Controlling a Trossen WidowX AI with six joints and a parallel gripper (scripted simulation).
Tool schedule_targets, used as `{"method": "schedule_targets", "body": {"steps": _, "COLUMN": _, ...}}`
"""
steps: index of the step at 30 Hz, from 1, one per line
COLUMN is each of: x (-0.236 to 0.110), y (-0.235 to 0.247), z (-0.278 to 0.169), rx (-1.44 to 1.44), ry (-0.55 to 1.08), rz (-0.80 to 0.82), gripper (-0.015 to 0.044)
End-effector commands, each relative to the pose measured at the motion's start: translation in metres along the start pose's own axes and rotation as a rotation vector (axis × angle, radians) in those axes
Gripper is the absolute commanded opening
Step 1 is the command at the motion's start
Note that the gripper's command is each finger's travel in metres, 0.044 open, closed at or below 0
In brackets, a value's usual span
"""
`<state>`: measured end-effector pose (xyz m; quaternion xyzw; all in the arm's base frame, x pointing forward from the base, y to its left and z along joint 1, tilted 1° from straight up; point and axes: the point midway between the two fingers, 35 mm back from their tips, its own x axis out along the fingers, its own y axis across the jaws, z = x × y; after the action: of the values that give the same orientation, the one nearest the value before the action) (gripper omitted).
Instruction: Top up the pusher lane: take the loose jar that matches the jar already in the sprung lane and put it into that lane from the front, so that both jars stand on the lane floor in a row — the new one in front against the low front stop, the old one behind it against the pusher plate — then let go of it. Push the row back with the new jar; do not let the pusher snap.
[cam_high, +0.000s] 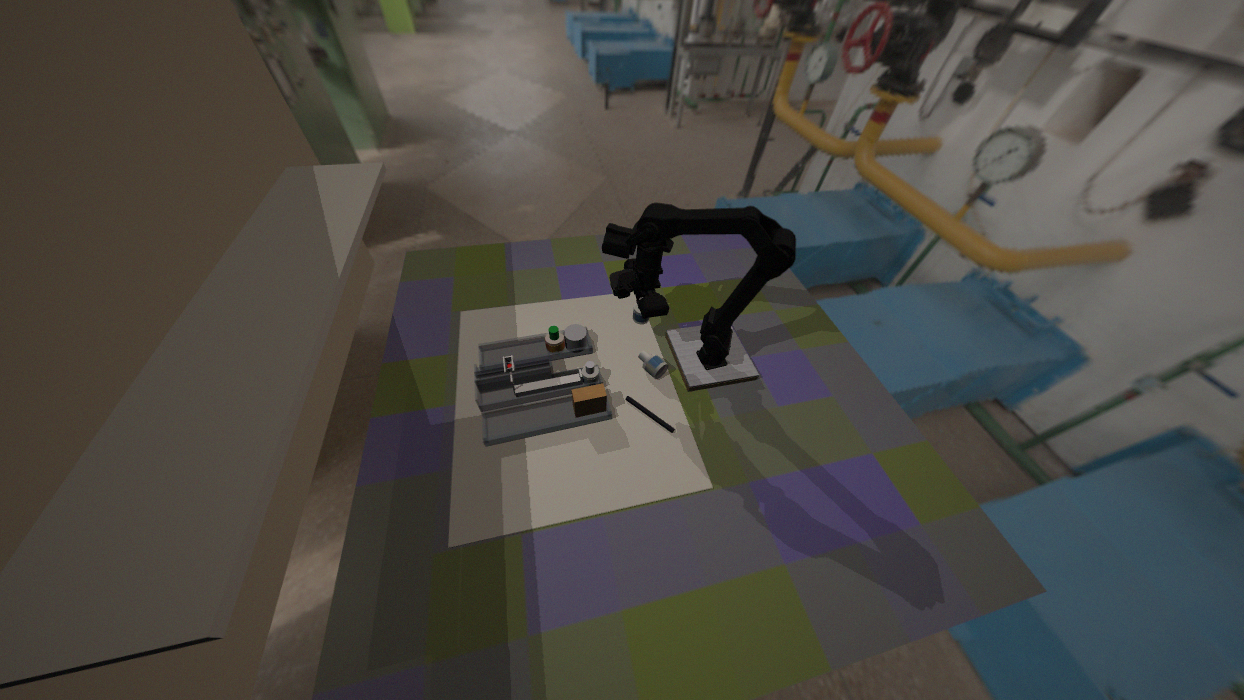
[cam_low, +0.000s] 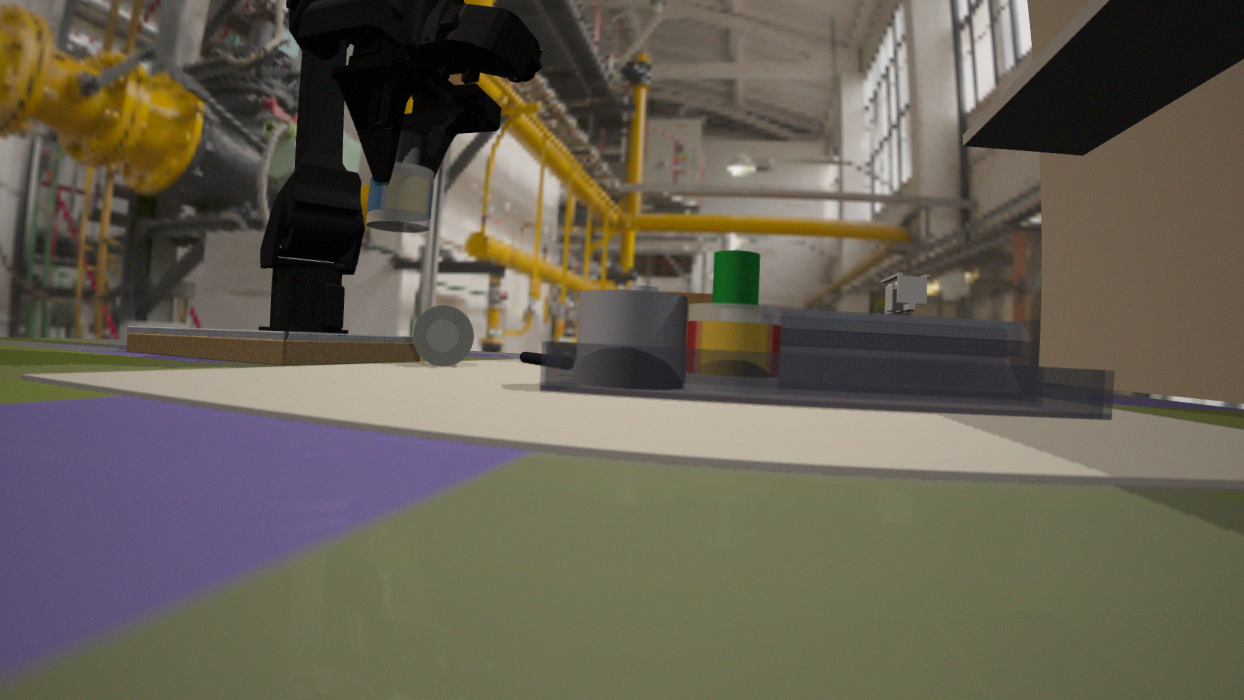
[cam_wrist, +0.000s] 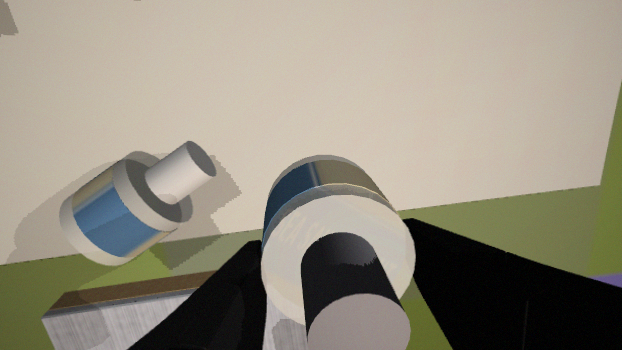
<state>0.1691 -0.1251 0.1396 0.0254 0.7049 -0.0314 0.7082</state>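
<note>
I have the gripper (cam_low: 401, 169) clamped on a jar (cam_low: 401, 198), gripping it by the sides of its wide body; the jar hangs upright, well above the mat (cam_low: 434, 400). From the wrist view its cap (cam_wrist: 357, 320) points at the camera, a blue and tan label band (cam_wrist: 305, 182) shows on the body, and the black fingers sit on either side.

A second jar (cam_wrist: 120, 212), blue-labelled with a pale cap, lies on its side on the mat near the arm's base plate (cam_high: 717, 356).

The rack (cam_high: 539, 383) sits well apart from the held jar, further across the mat. Its middle lane holds one small jar (cam_high: 590, 372) at the front end. The far lane holds a green-capped jar (cam_low: 735, 317) and a grey cylinder (cam_low: 630, 335). A brown block (cam_high: 588, 400) stands in the near lane. A black rod (cam_high: 649, 414) lies beside the rack.
</note>
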Motion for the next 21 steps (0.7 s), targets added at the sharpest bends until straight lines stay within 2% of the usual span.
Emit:
{"method": "schedule_targets", "body": {"steps": 1, "x": 0.003, "y": 0.006, "z": 0.015, "rx": -0.002, "ry": -0.005, "rz": -0.003, "gripper": 0.0000}}
{"method": "schedule_targets", "body": {"steps": 21, "x": 0.031, "y": 0.072, "z": 0.088, "rx": -0.030, "ry": -0.012, "rz": 0.003, "gripper": 0.0000}}
